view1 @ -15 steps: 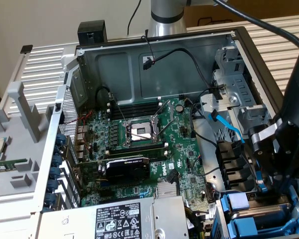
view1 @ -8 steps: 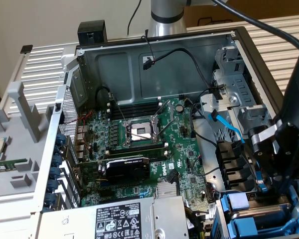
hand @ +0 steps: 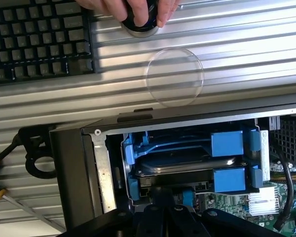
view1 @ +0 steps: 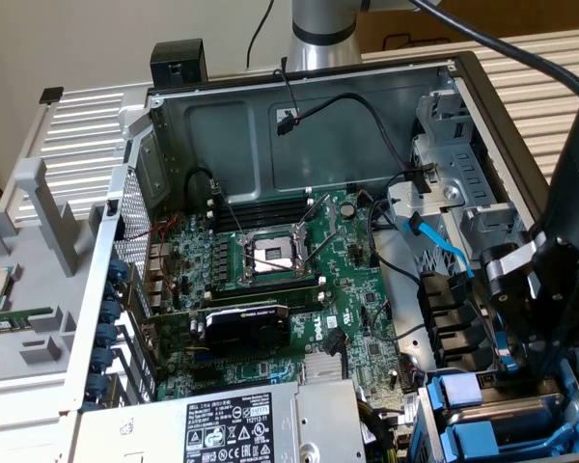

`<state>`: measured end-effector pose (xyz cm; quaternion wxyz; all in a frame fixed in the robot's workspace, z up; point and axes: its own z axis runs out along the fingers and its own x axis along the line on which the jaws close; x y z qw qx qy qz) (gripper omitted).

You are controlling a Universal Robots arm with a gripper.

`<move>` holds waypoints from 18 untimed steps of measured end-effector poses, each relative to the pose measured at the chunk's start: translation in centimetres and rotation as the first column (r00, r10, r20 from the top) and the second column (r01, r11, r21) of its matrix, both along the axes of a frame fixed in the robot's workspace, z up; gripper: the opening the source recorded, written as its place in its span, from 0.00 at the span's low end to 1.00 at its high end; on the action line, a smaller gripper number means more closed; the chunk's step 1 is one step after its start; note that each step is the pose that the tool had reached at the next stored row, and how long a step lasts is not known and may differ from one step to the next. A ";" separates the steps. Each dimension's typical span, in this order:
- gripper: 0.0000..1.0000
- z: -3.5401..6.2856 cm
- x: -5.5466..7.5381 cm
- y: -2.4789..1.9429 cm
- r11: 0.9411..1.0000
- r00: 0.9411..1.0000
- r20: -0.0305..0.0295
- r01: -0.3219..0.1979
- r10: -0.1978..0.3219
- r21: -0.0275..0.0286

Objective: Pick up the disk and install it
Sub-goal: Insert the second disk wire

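The disk (hand: 187, 165) is a flat silver drive lying in a bright blue plastic frame (hand: 227, 143) inside the drive bay at the corner of the open computer case. My gripper (hand: 162, 195) is shut, and its black fingers reach the disk's near edge by the connector. Whether they pinch the frame or only touch it I cannot tell. In the exterior view my gripper (view1: 545, 318) hangs over the blue drive bay (view1: 482, 434) at the exterior view's lower right, and its fingertips are hidden behind the arm.
The motherboard (view1: 270, 260) fills the case floor, with a labelled silver power-supply box (view1: 222, 424) in front. Black cables and a blue cable (view1: 444, 251) hang near the bay. Outside the case are a keyboard (hand: 34, 34), screwdrivers (hand: 0, 192) and a hand (hand: 133, 7) holding a black round object.
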<state>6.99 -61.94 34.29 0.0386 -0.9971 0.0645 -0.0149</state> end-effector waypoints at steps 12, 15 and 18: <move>0.11 -0.08 0.0 0.00 1.000 1.000 0.000 0.000 0.000 -0.003; 0.11 -0.11 0.0 0.00 1.000 1.000 0.000 0.000 0.000 -0.003; 0.11 -0.20 0.0 0.00 1.000 1.000 0.000 0.000 0.000 -0.003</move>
